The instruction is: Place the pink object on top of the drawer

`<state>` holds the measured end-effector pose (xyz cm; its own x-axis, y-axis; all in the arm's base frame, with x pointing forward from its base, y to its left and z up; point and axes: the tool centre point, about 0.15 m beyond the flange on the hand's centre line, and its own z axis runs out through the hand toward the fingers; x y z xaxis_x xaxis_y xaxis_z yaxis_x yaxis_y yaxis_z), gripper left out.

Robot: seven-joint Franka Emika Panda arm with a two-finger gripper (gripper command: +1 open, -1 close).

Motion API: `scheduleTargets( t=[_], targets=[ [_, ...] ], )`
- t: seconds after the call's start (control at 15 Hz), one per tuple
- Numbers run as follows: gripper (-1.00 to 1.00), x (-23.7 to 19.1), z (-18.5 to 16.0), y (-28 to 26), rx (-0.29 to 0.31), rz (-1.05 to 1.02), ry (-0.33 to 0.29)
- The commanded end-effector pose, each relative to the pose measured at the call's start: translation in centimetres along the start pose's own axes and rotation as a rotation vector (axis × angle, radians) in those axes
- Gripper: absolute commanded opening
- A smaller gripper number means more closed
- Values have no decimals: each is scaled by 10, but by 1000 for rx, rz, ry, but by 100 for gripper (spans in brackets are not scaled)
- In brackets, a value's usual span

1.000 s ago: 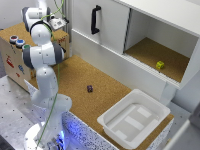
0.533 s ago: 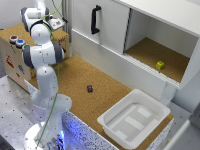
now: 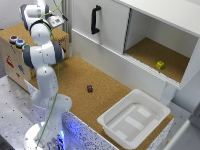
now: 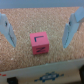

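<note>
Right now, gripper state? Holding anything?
gripper: open, holding nothing; its fingers stand apart on either side of the pink cube, which sits on the cork surface, not touching it.

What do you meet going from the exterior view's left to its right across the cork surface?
Robot arm → small dark block → white tray → yellow-green block in the open cabinet.

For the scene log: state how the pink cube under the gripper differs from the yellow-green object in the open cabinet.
The pink cube is pink with a dark letter on its top; the yellow-green object is yellow-green, too small to read markings. The pink cube lies between the open fingers of the gripper; the yellow-green object sits alone inside the cabinet, far from the arm. Both look like small blocks resting on cork-like surfaces.
</note>
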<state>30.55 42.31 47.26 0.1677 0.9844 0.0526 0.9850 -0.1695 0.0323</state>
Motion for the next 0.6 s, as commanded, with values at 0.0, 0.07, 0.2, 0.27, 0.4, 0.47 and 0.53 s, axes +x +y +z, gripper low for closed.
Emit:
scheduleTargets(
  t=[0.0, 0.07, 0.2, 0.27, 0.4, 0.47, 0.53],
  targets=[
    [100, -53, 3, -14, 71, 195, 1],
    [100, -65, 7, -18, 74, 227, 13],
    [100, -89, 13, -27, 52, 289, 42],
    [100, -98, 15, -29, 53, 312, 62],
    [100, -125, 20, -33, 28, 371, 93],
    [100, -141, 26, -32, 8, 416, 90],
    [100, -155, 31, -32, -37, 458, 72]
  ],
)
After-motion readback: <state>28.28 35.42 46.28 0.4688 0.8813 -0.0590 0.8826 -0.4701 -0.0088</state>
